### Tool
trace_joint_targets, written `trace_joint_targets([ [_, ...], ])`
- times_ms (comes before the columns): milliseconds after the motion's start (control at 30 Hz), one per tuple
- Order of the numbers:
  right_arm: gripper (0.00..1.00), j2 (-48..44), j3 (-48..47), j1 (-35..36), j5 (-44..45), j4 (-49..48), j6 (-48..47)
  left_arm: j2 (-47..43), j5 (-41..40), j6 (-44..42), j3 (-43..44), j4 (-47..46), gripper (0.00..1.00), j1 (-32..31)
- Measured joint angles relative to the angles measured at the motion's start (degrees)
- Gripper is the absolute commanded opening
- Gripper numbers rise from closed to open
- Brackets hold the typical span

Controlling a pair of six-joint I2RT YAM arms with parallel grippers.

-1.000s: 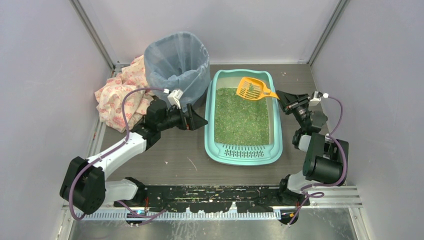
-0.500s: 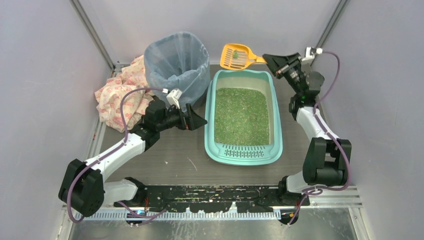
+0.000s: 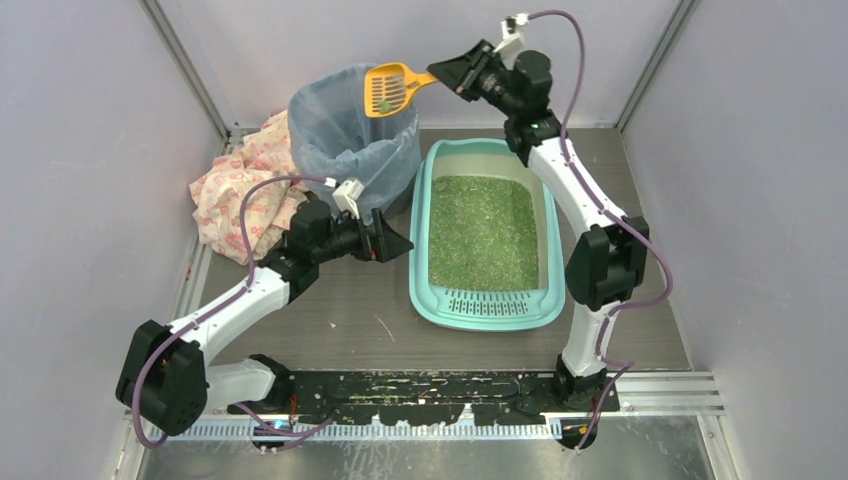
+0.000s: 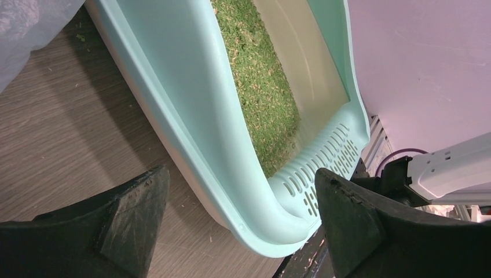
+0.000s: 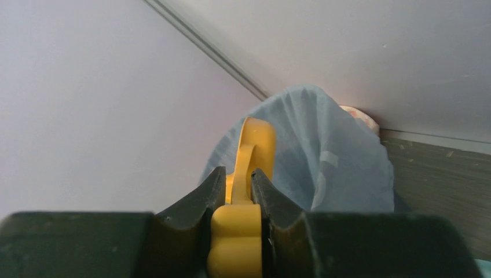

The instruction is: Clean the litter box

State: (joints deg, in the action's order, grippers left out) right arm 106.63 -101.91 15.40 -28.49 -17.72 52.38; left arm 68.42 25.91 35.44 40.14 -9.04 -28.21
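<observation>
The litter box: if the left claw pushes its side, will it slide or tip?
It would probably slide, not tip: the litter box is low, wide and flat on the table. The litter covering its floor likely adds weight.

An orange scoop (image 3: 386,90) hangs over the blue-grey bin (image 3: 345,150), patterned cloth (image 3: 235,195) beside it.

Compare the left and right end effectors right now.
The left end effector is wide open and empty, low beside the teal-green rectangular plastic litter box; the right end effector is shut on the orange slotted plastic scoop, raised by the blue-grey bag-lined round bin. Both are black and two-fingered.
</observation>
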Motion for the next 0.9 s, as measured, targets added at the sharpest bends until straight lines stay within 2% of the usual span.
trace_joint_targets([
  [67, 0.01, 2.86, -6.60, 3.74, 3.45, 9.88, -8.33, -0.20, -0.20, -0.07, 0.00, 0.02, 0.95, -0.02],
  [133, 0.01, 3.72, -9.35, 5.86, 6.03, 14.84, -13.35, -0.22, -0.33, -0.13, 0.00, 0.02, 0.95, 0.00],
  [233, 0.01, 4.42, -14.32, 11.15, 15.37, 24.90, -26.36, -0.20, -0.39, -0.15, 0.00, 0.11, 0.95, 0.00],
  [367, 0.01, 3.41, -15.06, 20.20, 27.69, 29.07, -41.46, -0.07, -0.37, -0.15, 0.00, 0.07, 0.95, -0.02],
  [500, 0.01, 3.34, -14.97, 27.76, 35.28, 30.18, -52.35, 1.03, -0.35, -0.13, 0.00, -0.07, 0.95, 0.00],
  [633, 0.01, 1.97, -12.26, 28.68, 38.40, 28.44, -56.83, 1.46, -0.35, -0.15, 0.00, -0.04, 0.95, -0.02],
  [900, 0.01, -6.45, 0.44, 25.68, 39.30, 19.28, -56.24, 1.46, -0.35, -0.20, 0.00, -0.04, 0.95, -0.02],
])
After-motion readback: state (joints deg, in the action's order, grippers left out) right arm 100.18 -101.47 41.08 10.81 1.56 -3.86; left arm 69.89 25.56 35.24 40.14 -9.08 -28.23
